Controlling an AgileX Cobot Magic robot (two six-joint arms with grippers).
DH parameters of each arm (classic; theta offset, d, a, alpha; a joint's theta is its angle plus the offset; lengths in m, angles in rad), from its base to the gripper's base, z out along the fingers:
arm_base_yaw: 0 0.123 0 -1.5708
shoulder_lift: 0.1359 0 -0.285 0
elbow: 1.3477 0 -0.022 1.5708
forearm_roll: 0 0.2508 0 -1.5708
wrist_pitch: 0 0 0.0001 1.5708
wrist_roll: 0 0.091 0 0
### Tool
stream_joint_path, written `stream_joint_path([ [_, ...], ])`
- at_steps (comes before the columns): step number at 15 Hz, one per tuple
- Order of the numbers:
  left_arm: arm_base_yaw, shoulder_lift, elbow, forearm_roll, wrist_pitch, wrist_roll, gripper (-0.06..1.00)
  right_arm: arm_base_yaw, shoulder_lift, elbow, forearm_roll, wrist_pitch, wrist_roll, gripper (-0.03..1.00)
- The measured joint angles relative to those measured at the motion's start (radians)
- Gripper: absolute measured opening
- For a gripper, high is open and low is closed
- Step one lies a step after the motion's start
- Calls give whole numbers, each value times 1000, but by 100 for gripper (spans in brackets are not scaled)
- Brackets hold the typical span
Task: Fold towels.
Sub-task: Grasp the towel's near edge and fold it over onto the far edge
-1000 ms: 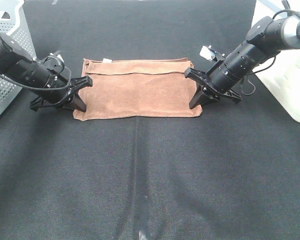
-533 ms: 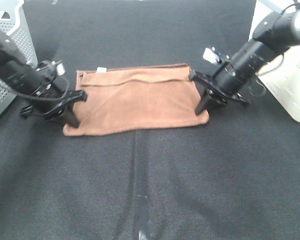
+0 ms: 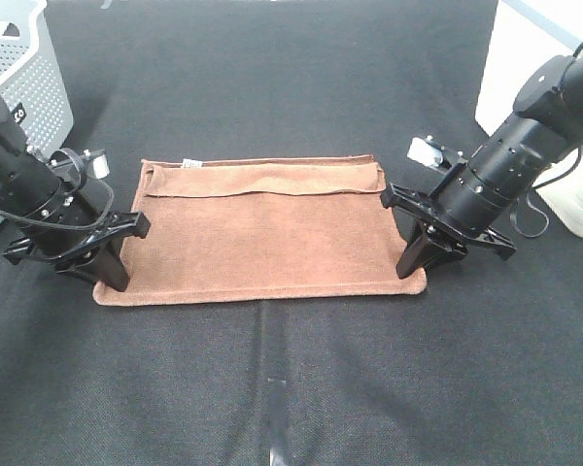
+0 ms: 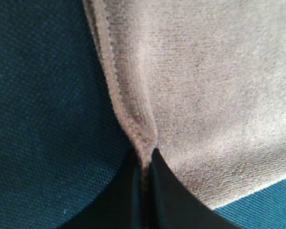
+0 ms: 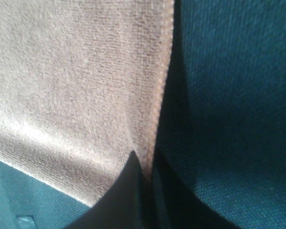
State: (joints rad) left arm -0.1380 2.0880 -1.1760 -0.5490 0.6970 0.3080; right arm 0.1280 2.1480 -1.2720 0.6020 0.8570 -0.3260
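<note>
The brown towel (image 3: 262,228) lies spread on the black table, with a narrow strip folded over along its far edge and a small white tag (image 3: 190,162) left of the middle of that edge. My left gripper (image 3: 111,275) is shut on the towel's near left corner; the left wrist view shows the hem (image 4: 133,129) pinched between the black fingers (image 4: 169,195). My right gripper (image 3: 409,267) is shut on the near right corner; the right wrist view shows the towel edge (image 5: 157,105) clamped between the fingers (image 5: 128,191).
A grey perforated basket (image 3: 24,73) stands at the far left. A white bin (image 3: 525,68) stands at the far right behind the right arm. Black cloth covers the table (image 3: 291,388).
Both grippers have pulled the towel's near corners toward the front edge and slightly outward. The towel now lies flatter, wider and deeper, and its near edge sits closer to the front.
</note>
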Motion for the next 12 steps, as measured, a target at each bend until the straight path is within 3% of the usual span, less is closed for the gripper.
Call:
stream_joint_path([
  [4,0,1,-140,20,2,-49,1,0,4,-145,-8,-5,0,0],
  [9,13,110,-422,107,2,-187,1,0,149,-508,-73,26,82,0],
  [12,23,182,-531,109,1,-201,1,0,219,-627,-90,43,105,0],
])
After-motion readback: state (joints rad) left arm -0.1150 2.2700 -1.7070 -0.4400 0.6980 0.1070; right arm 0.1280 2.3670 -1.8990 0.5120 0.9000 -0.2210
